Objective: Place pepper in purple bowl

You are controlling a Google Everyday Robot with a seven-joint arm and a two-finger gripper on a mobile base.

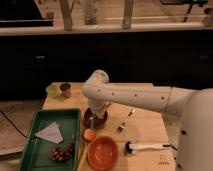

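Observation:
The small dark purple bowl (92, 120) sits on the wooden table (145, 125), left of centre. My gripper (98, 113) hangs straight down at the end of the white arm, right over the bowl and reaching to its rim. The gripper and wrist cover most of the bowl's inside. The green pepper shows at the gripper, at the left part of the bowl. A small round orange piece (89, 135) lies just in front of the bowl.
A larger orange bowl (102, 152) stands at the front. A green tray (35, 150) at the left holds a white napkin (50, 133) and grapes (60, 154). A fork (125, 121) and a black-and-white brush (147, 146) lie to the right. Two cups (60, 90) stand at the back left.

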